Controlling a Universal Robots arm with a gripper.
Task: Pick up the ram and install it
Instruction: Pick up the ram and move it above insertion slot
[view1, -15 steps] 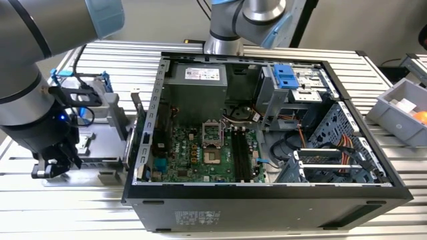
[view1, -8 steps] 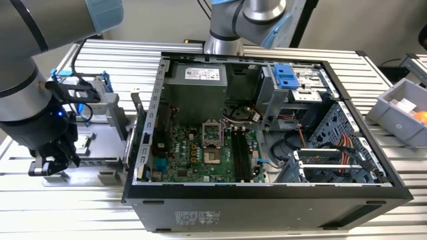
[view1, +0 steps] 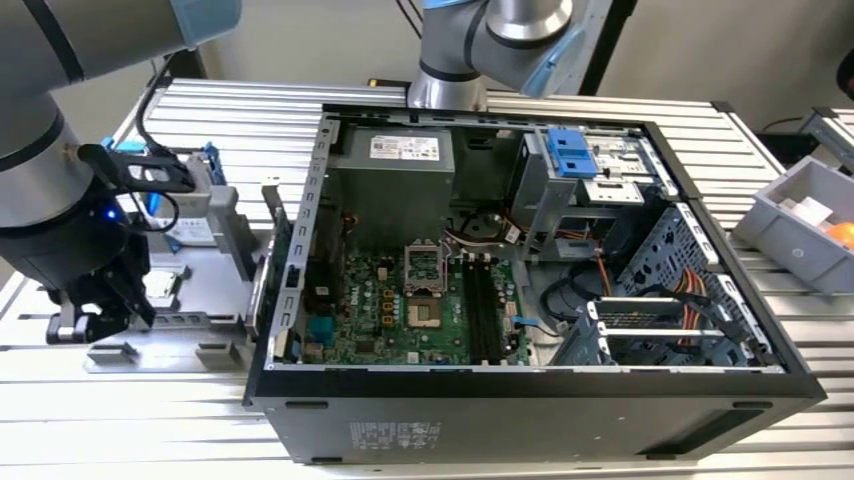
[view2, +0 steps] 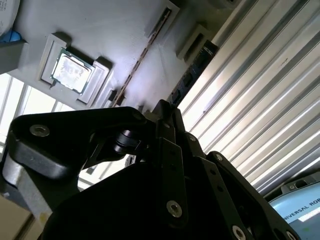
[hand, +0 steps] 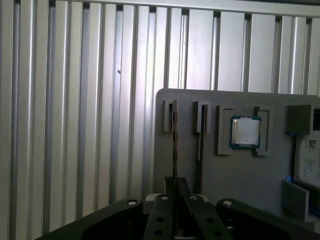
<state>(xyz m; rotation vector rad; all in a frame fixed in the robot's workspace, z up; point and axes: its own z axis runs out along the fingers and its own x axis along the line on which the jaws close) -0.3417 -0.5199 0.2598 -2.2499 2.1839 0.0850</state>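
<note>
My gripper (hand: 176, 192) sits low over the grey holder (hand: 240, 180), with the ram (hand: 174, 145) clamped on edge, lifted out of its slot; the ram looks light, stiff, fragile; I'd keep pinching its flat faces, avoiding contacts.

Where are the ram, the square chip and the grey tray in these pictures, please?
Ram (hand: 174, 145): first wrist view, on its thin edge, about mid-length.
Chip (hand: 245, 132): first wrist view, centre of its silver top.
Tray (hand: 240, 185): first wrist view, on a bare grey part of its surface.
</note>
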